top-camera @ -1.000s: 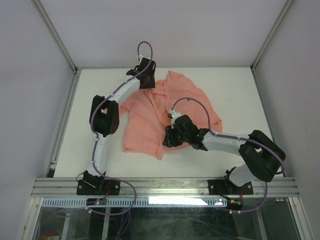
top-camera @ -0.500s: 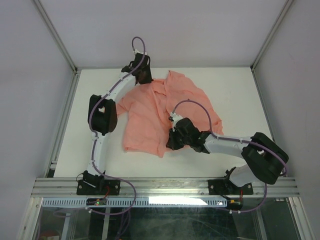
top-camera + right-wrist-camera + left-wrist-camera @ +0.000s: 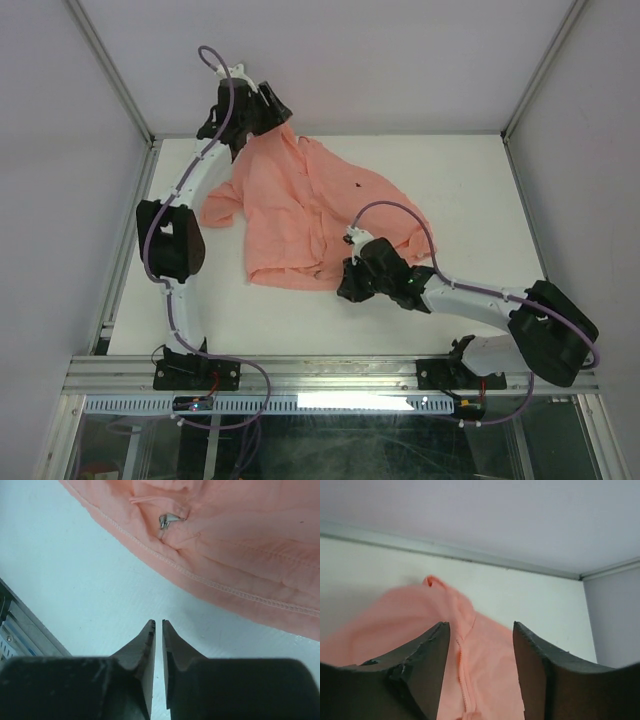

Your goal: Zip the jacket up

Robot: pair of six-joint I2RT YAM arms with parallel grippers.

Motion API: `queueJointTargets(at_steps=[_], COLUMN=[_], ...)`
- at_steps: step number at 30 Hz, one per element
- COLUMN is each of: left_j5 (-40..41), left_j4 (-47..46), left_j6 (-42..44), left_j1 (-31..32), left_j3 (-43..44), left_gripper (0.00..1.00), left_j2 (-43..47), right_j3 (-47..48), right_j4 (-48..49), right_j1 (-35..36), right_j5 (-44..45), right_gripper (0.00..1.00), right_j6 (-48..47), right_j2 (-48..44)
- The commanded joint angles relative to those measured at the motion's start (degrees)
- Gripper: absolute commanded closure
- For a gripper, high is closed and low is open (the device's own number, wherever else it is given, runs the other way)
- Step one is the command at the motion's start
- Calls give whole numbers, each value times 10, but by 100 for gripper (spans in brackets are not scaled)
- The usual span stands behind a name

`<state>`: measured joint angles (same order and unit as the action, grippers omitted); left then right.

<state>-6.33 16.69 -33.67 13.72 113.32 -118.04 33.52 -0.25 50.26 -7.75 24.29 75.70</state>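
The salmon-pink jacket (image 3: pixel 300 210) lies wrinkled on the white table, its collar end lifted toward the back left. My left gripper (image 3: pixel 272 118) is raised at that end. In the left wrist view (image 3: pixel 479 627) its jaws stand partly apart, and the jacket (image 3: pixel 485 655), with a line of zipper teeth (image 3: pixel 460 675), fills the gap. My right gripper (image 3: pixel 347 288) is shut and empty over bare table just in front of the hem. In the right wrist view (image 3: pixel 158 622) a small metal zipper pull (image 3: pixel 169 519) sits on the jacket (image 3: pixel 240 540) ahead of it. A tiny dark chest mark (image 3: pixel 358 184) shows.
The white table (image 3: pixel 460 170) is enclosed by grey walls with metal frame posts (image 3: pixel 545 70). A metal rail (image 3: pixel 330 372) runs along the near edge. One sleeve (image 3: pixel 218 210) hangs down at the left, close to the left arm's elbow.
My left gripper has risen and moved back-left, pulling the collar end up and spreading the jacket so the chest mark shows. My right gripper has drawn slightly toward the near edge.
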Motion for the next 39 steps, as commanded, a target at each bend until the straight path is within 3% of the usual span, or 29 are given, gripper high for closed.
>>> queueJointTargets(at_steps=[1,7,11,16,21,31,39], left_j5=[-14,28,72,63,66,67,57], left_j4=[-5,-4,-15,-23,-40,-53,-10], left_j6=[19,15,-5,-24,-41,-85,-102], left_j1=[9,39,110,169,174,174,174], left_j3=[-85,-284,-432,-555,-669,-814,-841], left_gripper=[36,28,28,29,32,33,30], left_j2=[44,186,282,323,342,425,539], right_j3=[25,58,94,116,108,78,72], right_j4=[-22,-30,-25,-27,-35,-88,-118], right_j1=[-15,-98,-136,-179,-215,-291,-308], right_j5=[46,36,30,31,36,85,96], right_gripper=[84,70,63,56,52,44,37], right_j6=[-22,-36,-46,-41,-28,-12,-2], right_j2=[-28,0,50,108,126,106,56])
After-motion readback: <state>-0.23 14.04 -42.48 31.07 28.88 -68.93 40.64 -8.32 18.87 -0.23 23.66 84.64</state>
